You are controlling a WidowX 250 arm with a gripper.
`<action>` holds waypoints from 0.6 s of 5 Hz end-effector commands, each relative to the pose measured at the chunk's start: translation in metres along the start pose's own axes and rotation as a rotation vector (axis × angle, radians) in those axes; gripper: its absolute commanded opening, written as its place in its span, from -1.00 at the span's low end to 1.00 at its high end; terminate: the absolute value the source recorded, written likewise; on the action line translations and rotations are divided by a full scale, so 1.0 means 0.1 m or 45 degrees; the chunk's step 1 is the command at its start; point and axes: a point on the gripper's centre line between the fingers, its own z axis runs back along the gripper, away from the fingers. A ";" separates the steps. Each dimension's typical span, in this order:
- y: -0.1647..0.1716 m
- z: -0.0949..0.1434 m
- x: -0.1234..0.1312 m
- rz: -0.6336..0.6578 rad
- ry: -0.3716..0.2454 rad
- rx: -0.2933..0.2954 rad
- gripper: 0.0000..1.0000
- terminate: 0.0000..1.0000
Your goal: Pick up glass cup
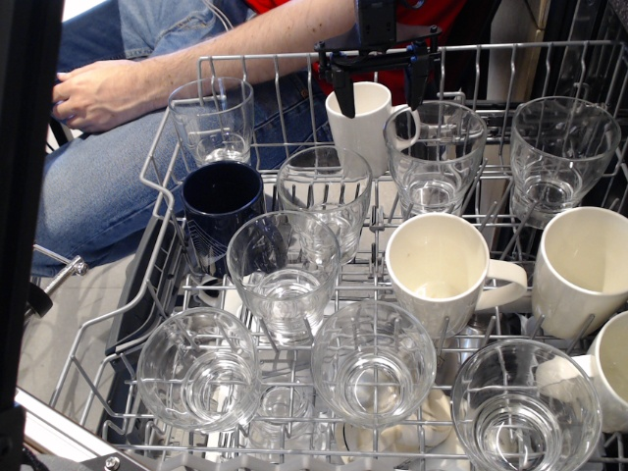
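While the gripper (381, 90) hangs spread wide over the white mug (361, 123) at the rack's (157, 167) far edge, it should centre on one glass cup (435, 152) before descending.

Clear glass cup (435, 152); white mug (361, 123); dark blue mug (218, 208); black pincer (382, 86).
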 end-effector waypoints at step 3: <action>-0.12 -0.25 0.16 0.078 -0.094 0.025 1.00 -1.00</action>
